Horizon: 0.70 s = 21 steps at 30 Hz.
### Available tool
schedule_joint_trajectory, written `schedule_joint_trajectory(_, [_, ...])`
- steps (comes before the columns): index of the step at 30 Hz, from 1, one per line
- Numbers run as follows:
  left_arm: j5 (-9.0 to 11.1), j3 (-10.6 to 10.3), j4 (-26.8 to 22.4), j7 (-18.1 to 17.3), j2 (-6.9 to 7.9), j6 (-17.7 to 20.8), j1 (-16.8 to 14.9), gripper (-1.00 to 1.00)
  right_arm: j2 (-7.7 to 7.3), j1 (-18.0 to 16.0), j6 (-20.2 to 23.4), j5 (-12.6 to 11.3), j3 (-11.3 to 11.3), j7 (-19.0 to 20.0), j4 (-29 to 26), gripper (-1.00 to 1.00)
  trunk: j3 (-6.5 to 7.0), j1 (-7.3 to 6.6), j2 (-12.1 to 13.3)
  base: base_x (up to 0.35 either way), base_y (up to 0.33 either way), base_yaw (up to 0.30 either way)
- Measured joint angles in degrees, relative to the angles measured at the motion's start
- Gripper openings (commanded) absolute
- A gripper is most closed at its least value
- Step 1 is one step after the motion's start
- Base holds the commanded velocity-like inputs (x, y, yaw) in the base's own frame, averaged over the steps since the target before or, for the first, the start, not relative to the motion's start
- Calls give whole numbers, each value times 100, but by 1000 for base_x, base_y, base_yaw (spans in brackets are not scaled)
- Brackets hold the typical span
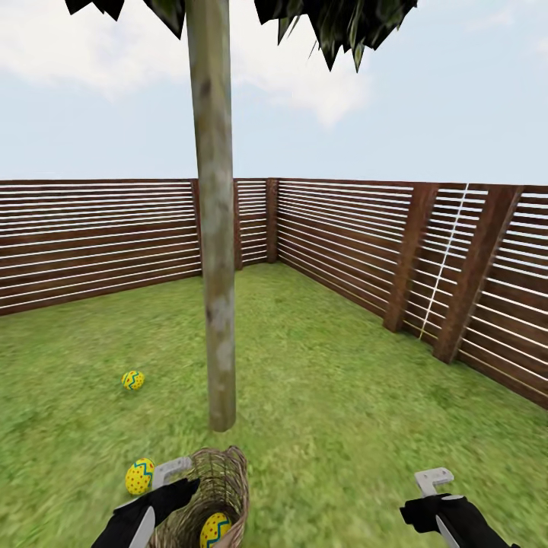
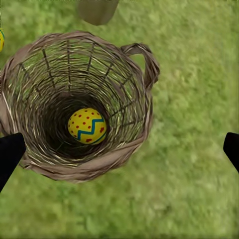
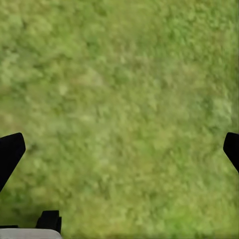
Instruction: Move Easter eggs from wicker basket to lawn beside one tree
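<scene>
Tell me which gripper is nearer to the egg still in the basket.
Left. The left gripper hangs open just above the wicker basket, looking straight down at the egg on its bottom. The right gripper is off to the side over bare lawn.

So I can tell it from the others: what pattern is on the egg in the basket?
Yellow egg with red dots and a blue zigzag band, clearest in the left wrist view.

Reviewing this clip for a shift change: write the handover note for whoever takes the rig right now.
Left gripper: open, empty, above the wicker basket.
Right gripper: open, empty, over bare lawn.
Done: two eggs lie on the grass left of the tree, one near the basket, one farther out.
Left: third egg sits in the basket bottom; lift it out and set it by the same trunk.
</scene>
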Motion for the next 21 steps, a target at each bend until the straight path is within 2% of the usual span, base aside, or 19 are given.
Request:
schedule_joint_trajectory(5, [-30, 15, -43, 6, 45, 51, -2, 100, -2, 0, 0, -7, -8, 0, 0, 100, 0, 0, 0, 0, -1, 0])
schedule_joint_trajectory(6, [-40, 22, -69, 0, 97, 92, -2, 100, 1, 0, 0, -8, -5, -1, 0, 100, 0, 0, 0, 0, 0, 0])
schedule_joint_trajectory(8, [-48, 39, -93, -12, 296, 232, 0, 100, 3, 0, 0, -8, -2, -5, 0, 100, 0, 0, 0, 0, 0, 0])
schedule_joint_trajectory(10, [-45, 35, -129, -35, 594, 506, 0, 100, 4, 0, 0, -8, -9, -2, 0, 100, 0, 0, 0, 0, 0, 0])
schedule_joint_trajectory(11, [-41, 34, -178, -66, 798, 736, 1, 100, 4, 0, 0, -9, -10, 0, 0, 100, 0, 0, 0, 0, 0, 0])
schedule_joint_trajectory(12, [-31, 30, -204, -104, 925, 866, 2, 100, 4, 0, 0, -9, -6, 0, 0, 100, 0, 0, 0, 0, 0, 0])
schedule_joint_trajectory(14, [-25, 12, -231, -204, 1054, 1007, 2, 100, 4, 0, 0, -8, -2, 0, 0, 100, 0, 0, 0, 0, 0, 0])
schedule_joint_trajectory(19, [-56, -22, -231, -590, 1198, 1131, -1, 100, -20, 0, 19, -31, -16, 2, 0, 100, 0, 0, 0, 0, 0, 0])
schedule_joint_trajectory(20, [-60, -25, -227, -767, 1315, 1215, -2, 100, -53, 0, 38, -41, -26, 6, -3, 100, 0, 0, 0, 0, 0, 0])
schedule_joint_trajectory(21, [-56, -27, -226, -882, 1354, 1273, 0, 100, -74, 0, 43, -46, -33, 8, -8, 100, 0, 0, 0, 0, 0, 0])
